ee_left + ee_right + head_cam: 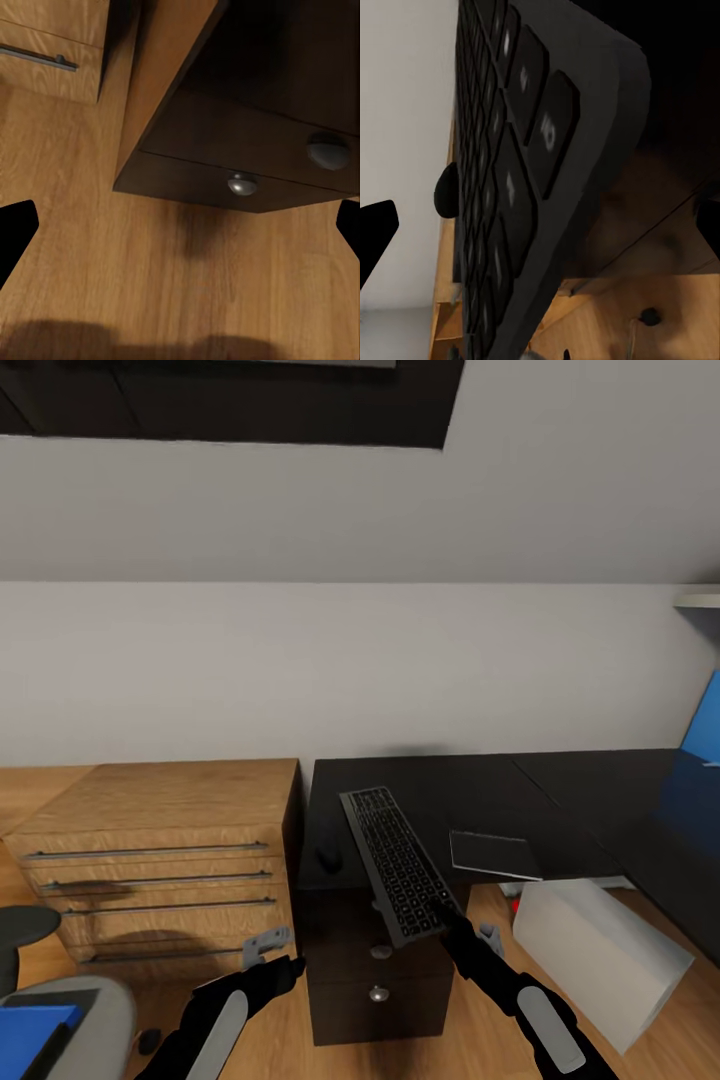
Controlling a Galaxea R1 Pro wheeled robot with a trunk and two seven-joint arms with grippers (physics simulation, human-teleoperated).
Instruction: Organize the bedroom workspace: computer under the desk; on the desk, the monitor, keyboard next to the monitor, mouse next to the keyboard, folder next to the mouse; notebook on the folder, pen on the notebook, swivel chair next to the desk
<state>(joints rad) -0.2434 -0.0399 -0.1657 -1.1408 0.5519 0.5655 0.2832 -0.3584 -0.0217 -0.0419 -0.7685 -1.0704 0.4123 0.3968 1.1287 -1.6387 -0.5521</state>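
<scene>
Black arms (215,1015), seemingly grey-panelled.

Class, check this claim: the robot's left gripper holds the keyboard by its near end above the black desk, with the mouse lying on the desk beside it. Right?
Not quite: in the head view the right gripper, not the left, holds the keyboard above the desk; the mouse does lie beside it.

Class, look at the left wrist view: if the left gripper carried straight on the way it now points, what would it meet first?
Most likely the bare wooden floor, which lies dead ahead of the left gripper. The black drawer block with its round knob sits just off that line, though depth is hard to judge.
</scene>
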